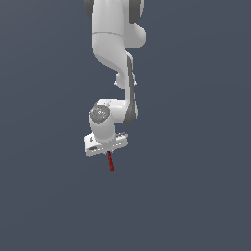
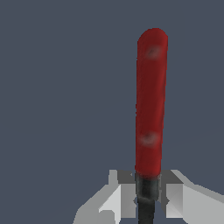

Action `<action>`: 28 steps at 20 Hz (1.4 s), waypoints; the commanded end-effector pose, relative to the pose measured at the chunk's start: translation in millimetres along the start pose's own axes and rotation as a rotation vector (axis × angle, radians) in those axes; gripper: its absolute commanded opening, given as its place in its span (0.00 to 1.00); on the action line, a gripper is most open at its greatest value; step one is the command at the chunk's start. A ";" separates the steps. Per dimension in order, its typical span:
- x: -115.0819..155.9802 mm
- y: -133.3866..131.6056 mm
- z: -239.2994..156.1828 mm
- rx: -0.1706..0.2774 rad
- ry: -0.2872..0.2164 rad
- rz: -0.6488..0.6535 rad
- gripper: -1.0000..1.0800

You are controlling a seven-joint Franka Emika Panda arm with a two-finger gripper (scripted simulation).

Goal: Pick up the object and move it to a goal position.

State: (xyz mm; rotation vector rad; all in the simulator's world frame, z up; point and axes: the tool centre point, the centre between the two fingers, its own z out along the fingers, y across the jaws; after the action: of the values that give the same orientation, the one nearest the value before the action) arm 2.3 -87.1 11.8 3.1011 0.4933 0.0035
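Observation:
The object is a thin red rod with a black end. In the exterior view it hangs straight down from under my gripper, which is held up in the air. In the wrist view the red rod sticks out past the fingertips, and its black end sits clamped between the two grey pads. My gripper is shut on the black end of the rod. The fingers themselves are hidden by the hand in the exterior view.
The white arm reaches down from the top of the exterior view. Around it is only a plain dark grey-blue background, with no other objects and no goal marker in view.

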 end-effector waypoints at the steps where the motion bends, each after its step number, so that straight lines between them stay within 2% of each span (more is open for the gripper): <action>1: -0.2 -1.8 1.3 0.002 -0.002 -0.002 0.00; 13: 11.5 19.0 -1.2 0.000 0.000 0.000 0.00; 28: 53.4 85.1 -4.8 0.001 -0.001 -0.001 0.00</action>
State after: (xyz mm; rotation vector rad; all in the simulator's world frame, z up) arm 73.1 -146.3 16.2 3.1015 0.4945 0.0016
